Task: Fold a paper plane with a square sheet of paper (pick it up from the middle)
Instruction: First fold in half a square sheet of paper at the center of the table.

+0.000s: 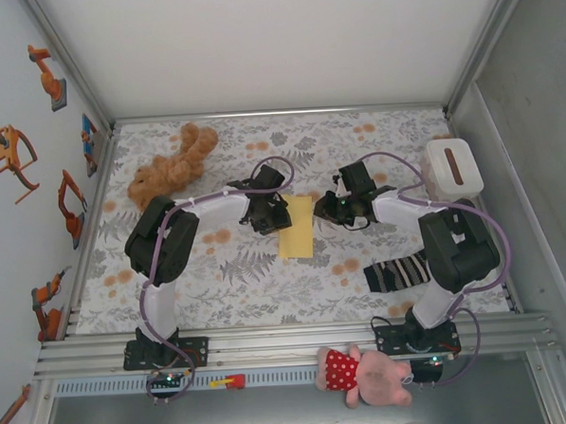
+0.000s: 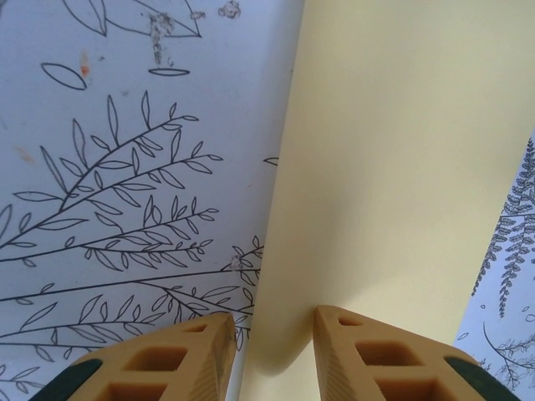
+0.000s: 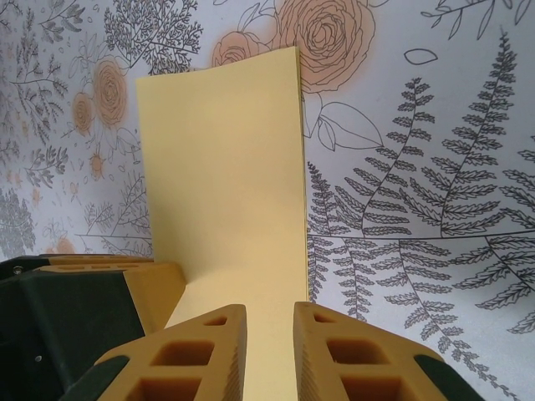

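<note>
Paper (image 1: 296, 227), pale yellow, folded to a narrow rectangle, on table (image 1: 268, 284) up-left of striped sock (image 1: 397, 272). Left wrist close-up: paper edge between left gripper (image 2: 272, 338) jaws, narrowly parted. Right gripper (image 3: 269, 334) jaws also narrow, over it.

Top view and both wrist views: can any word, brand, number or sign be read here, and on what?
None can be read. The yellow paper is blank, the tablecloth bears only drawn flowers and ferns, the wall stickers are wordless pictures of robot arms, and the white box shows no label.
</note>
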Controlling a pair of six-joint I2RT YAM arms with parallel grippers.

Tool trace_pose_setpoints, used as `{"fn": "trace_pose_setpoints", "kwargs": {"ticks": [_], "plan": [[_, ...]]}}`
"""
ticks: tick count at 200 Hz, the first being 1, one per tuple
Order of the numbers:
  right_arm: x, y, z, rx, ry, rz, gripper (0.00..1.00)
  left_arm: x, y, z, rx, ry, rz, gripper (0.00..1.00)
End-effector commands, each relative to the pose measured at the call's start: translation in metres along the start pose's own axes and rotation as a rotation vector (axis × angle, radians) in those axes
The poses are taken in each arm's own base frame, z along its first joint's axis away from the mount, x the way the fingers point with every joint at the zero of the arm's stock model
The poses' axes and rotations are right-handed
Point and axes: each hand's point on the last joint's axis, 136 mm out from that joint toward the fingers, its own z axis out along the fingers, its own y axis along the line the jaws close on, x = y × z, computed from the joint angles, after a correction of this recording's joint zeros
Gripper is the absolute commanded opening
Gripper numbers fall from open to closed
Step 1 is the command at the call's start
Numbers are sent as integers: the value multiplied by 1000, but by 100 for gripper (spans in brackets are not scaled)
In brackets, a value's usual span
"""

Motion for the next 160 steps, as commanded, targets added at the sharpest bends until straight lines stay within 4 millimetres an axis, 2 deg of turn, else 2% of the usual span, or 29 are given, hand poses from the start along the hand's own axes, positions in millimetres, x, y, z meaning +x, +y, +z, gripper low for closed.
{"fn": "trace_pose_setpoints", "kwargs": {"ticks": [1, 160], "plan": [[0, -5, 4, 6, 5, 9, 21, 44, 52, 51, -179, 142, -14, 33], [12, 17, 31, -174, 145, 28, 8, 50, 53, 57, -174, 168, -26, 32]]}}
